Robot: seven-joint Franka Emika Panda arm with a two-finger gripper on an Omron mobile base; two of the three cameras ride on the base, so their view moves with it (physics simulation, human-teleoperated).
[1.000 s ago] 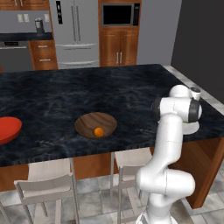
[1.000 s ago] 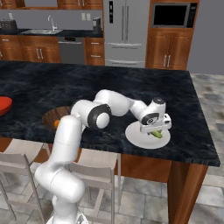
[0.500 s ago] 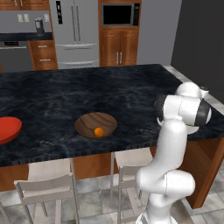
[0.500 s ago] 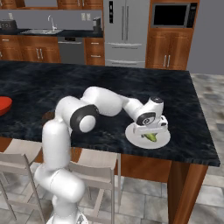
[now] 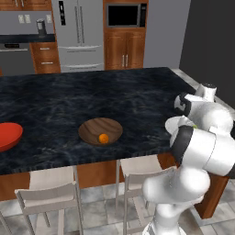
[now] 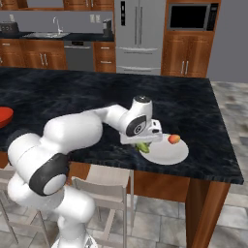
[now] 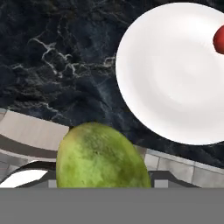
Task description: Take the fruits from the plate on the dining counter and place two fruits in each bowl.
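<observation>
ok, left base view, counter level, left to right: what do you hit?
Red bowl → wooden bowl with the orange ball in it → white plate, partly behind the arm.

Swung left off the plate point(image 6: 167, 152) with the green oblong fruit point(image 7: 103, 157) lifted between the jaws, now over the plate's near-left rim; elbow folded nearer.

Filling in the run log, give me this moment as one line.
phase: lifting fruit off plate | fingers: shut on green fruit | wooden bowl: holds orange | red-orange fruit: on plate
</observation>
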